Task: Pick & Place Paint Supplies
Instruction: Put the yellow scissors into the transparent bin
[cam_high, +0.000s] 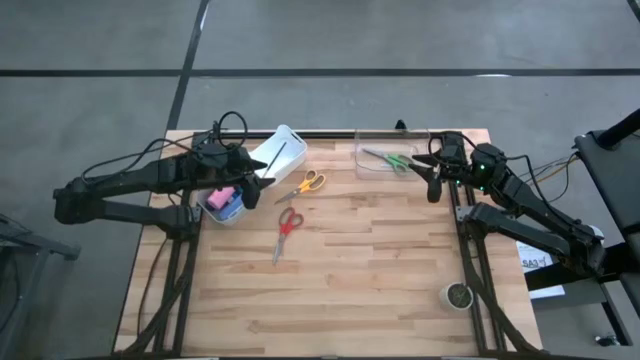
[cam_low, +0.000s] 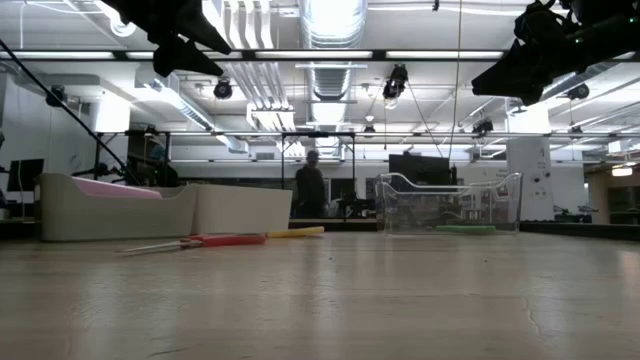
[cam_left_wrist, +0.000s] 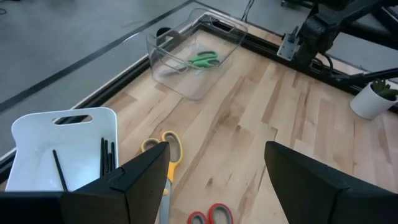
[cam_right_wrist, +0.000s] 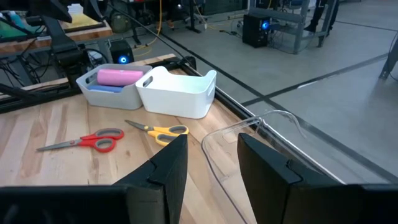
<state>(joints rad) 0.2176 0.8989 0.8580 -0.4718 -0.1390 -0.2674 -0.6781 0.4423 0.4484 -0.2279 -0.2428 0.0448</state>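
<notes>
A pink bottle (cam_right_wrist: 121, 76) lies in a grey bin (cam_high: 215, 207) on top of something blue (cam_right_wrist: 102, 89); I cannot tell whether that is the tube or the small bottle. Thin dark paintbrushes (cam_left_wrist: 107, 155) lean inside the white bin (cam_high: 283, 150) next to it. My left gripper (cam_left_wrist: 217, 149) hovers open above these two bins, holding nothing. My right gripper (cam_right_wrist: 212, 140) hangs open and empty above the table's far right part, beside a clear container (cam_high: 390, 158). In the low view both grippers (cam_low: 180, 40) (cam_low: 530, 60) are well above the table top.
Yellow-handled scissors (cam_high: 305, 184) and red-handled scissors (cam_high: 287, 228) lie on the wood in front of the bins. Green-handled scissors (cam_left_wrist: 202, 59) lie in the clear container. A small potted plant (cam_high: 458, 295) stands near the right edge. Bare wood stretches across the near half.
</notes>
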